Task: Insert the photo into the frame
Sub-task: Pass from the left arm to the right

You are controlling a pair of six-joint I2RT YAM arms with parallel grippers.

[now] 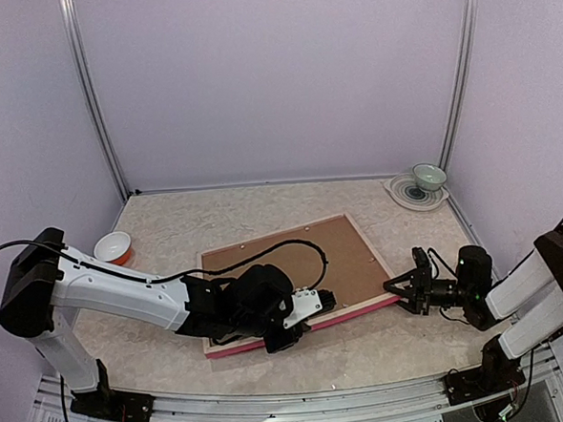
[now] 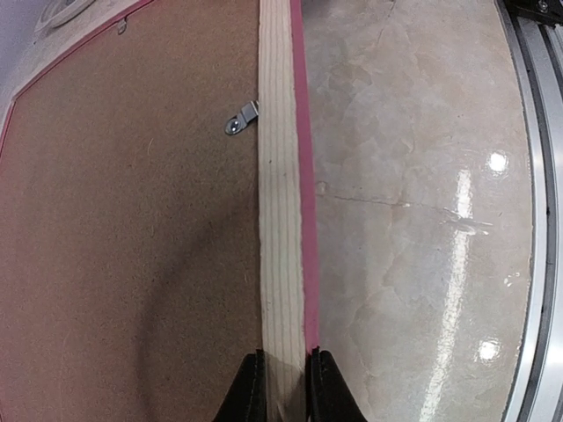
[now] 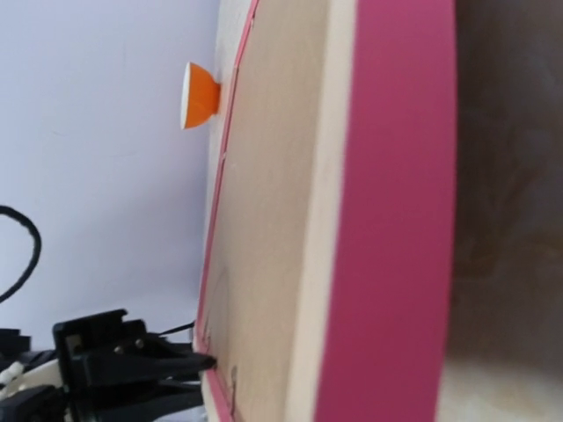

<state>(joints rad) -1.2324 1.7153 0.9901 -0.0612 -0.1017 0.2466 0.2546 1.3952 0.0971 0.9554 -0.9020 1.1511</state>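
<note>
My left claw [image 2: 286,374] is pinched tight on the near rail of the frame [image 2: 281,220] — it lies face down, long side running across me. My right claw [image 1: 393,288] is at its right corner — I cannot tell if it grips. No photo shows.

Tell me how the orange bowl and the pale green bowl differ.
Colour: the orange bowl is orange outside and white inside; the pale green bowl is light green all over.
Support: the orange bowl stands directly on the table; the pale green bowl sits on a ringed plate.
Place: the orange bowl is left of the frame, the pale green bowl at the far right corner.
Both stand upright, clear of the frame.
</note>
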